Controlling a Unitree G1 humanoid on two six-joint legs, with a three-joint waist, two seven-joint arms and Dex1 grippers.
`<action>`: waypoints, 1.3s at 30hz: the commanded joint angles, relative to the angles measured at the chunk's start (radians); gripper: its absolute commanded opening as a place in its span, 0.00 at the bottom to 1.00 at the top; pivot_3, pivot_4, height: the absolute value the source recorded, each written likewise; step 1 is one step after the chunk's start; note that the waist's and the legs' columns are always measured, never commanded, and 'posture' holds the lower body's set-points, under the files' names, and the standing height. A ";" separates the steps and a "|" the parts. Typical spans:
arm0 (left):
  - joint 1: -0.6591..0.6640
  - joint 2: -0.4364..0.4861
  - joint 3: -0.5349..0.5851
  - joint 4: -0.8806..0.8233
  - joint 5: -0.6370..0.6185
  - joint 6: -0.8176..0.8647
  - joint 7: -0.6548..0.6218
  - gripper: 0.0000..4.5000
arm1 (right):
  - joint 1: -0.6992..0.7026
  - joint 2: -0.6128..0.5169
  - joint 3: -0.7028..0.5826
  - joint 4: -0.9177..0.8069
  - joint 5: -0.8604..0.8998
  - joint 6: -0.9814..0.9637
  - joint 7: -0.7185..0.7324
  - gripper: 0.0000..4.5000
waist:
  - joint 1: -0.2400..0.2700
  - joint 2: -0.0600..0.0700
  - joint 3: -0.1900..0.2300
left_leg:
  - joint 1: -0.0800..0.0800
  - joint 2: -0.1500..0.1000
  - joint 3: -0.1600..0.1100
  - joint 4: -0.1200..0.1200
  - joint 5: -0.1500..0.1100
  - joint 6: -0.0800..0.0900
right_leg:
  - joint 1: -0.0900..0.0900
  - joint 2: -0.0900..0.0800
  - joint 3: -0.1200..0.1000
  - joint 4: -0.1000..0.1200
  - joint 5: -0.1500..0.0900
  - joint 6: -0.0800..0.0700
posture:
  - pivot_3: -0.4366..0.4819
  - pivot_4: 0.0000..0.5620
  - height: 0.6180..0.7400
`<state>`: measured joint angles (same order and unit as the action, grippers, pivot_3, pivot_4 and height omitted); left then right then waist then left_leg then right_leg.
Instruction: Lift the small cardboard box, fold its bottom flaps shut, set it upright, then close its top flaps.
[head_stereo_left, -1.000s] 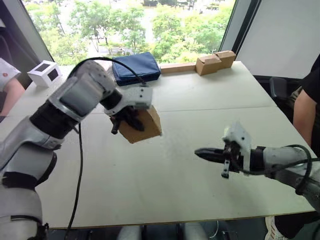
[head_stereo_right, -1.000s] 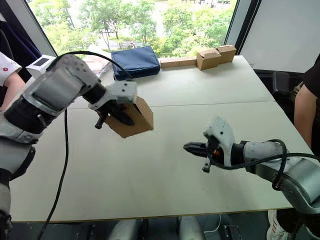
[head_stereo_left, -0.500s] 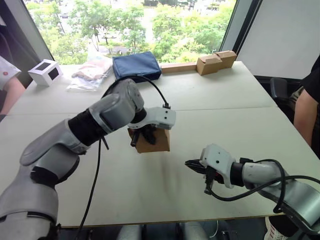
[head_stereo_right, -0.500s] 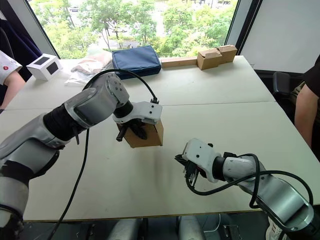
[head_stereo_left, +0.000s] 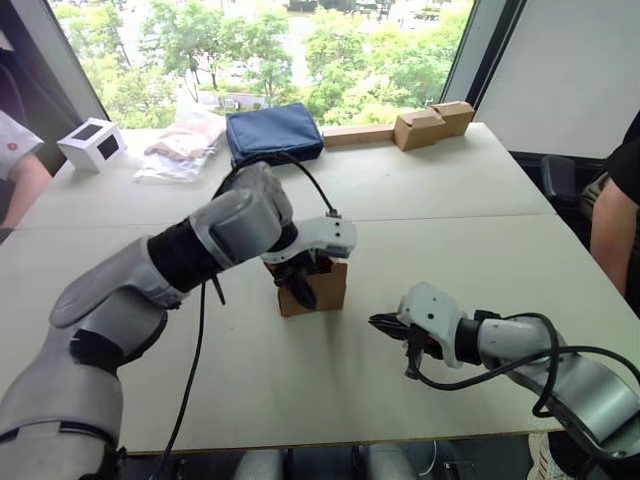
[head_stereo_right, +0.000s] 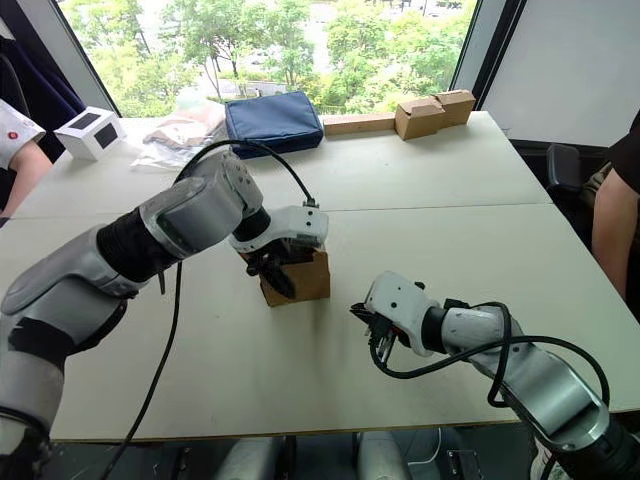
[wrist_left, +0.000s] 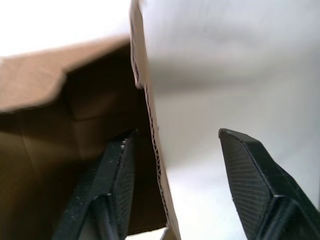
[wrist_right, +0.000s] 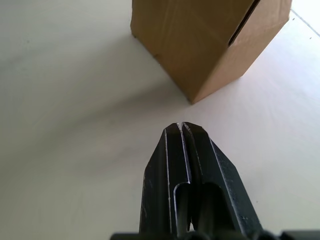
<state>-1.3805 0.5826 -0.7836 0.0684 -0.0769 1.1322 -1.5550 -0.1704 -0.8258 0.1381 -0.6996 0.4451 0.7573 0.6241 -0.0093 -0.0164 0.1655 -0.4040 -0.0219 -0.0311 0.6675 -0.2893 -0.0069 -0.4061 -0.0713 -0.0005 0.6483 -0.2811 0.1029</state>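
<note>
Daylight from window (head_stereo_left: 260, 50) behind counter (head_stereo_left: 450, 200), trees overexposed. Soft shadow beside box (wrist_right: 205, 45). Left wrist view: box interior dark, table top beyond blown white, close surfaces blurred

Since a second ago the left gripper (head_stereo_left: 300, 284) has brought the small cardboard box (head_stereo_left: 322, 288) down from the air onto the table (head_stereo_left: 480, 250), where it now stands upright, and the right gripper (head_stereo_left: 380, 322) has moved closer to it.
</note>
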 joint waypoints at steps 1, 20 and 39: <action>-0.094 -0.004 0.196 0.074 -0.116 0.070 -0.019 0.59 | -0.031 0.066 -0.114 -0.017 0.145 0.040 0.013 0.00 | -0.001 0.000 0.000 | 0.000 0.000 0.000 0.000 0.000 0.000 | 0.000 0.000 0.000 0.000 0.000 0.000 | 0.48 0.27 1.00; 0.916 -0.061 1.070 -0.442 -0.261 -0.020 0.742 0.02 | -0.157 0.258 -0.101 0.454 0.043 -0.110 0.002 0.00 | 0.006 0.000 -0.001 | 0.003 -0.002 0.003 -0.001 0.004 -0.007 | 0.000 -0.007 0.006 0.003 0.001 0.000 | 0.48 0.27 1.00; 1.147 -0.192 0.838 -0.386 -0.263 -0.312 0.896 0.02 | -0.203 0.366 0.068 0.647 -0.131 -0.265 0.122 0.00 | 0.014 0.001 -0.003 | 0.011 -0.004 0.004 -0.004 0.002 -0.005 | 0.007 -0.008 0.007 0.001 0.002 0.001 | 0.48 0.27 1.00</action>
<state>-0.2131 0.3879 0.0599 -0.3086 -0.3186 0.8397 -0.6516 -0.3723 -0.4643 0.2001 -0.0045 0.3133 0.4968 0.7231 0.0044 -0.0156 0.1630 -0.3927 -0.0260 -0.0272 0.6633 -0.2870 -0.0122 -0.3996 -0.0796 0.0066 0.6488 -0.2791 0.1038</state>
